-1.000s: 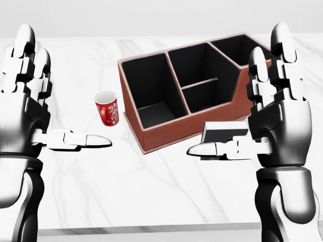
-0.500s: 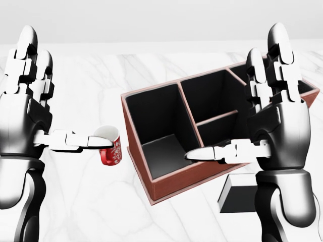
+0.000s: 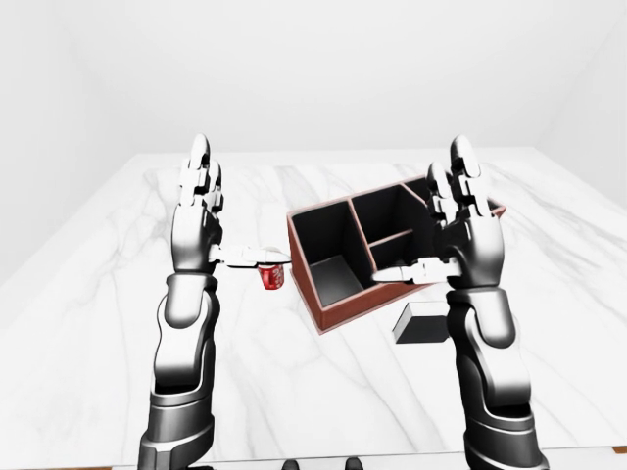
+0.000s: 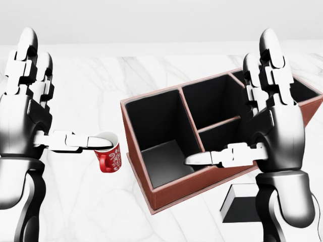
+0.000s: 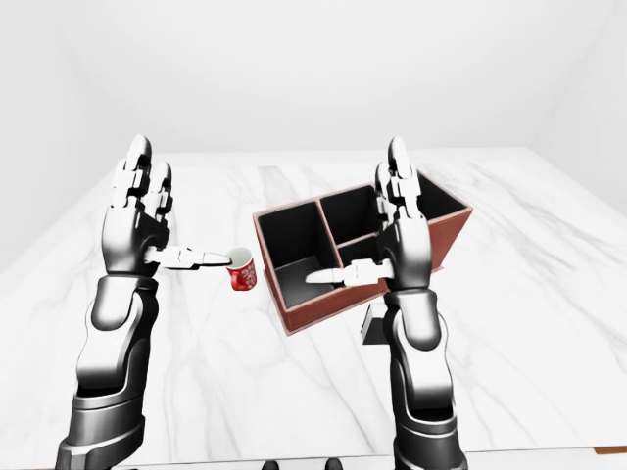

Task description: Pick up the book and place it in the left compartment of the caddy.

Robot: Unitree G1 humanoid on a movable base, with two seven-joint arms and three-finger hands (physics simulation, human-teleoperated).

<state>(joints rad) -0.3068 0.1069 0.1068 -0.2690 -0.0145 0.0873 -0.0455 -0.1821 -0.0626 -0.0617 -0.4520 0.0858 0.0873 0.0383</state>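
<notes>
The book (image 4: 242, 209), dark and flat, lies on the white marble table (image 4: 75, 212) at the bottom right of the head view, just below the caddy and partly behind my right forearm. The caddy (image 4: 166, 194) is brown with black compartments; its left compartment (image 4: 159, 151) is empty. My right hand (image 4: 255, 128) is open, held upright over the caddy's right part, thumb pointing left. My left hand (image 4: 38, 116) is open at the left, empty, its thumb tip over the red cup's rim.
A red patterned cup (image 4: 108, 157) stands upright just left of the caddy. In the left-eye view the table's lower edge (image 3: 323, 456) runs along the bottom, and the book (image 3: 423, 323) lies beside my right forearm.
The whole picture has shifted: the camera has moved closer, so caddy, cup and book sit lower and larger. Both hands stay open and raised; the right one has edged left.
</notes>
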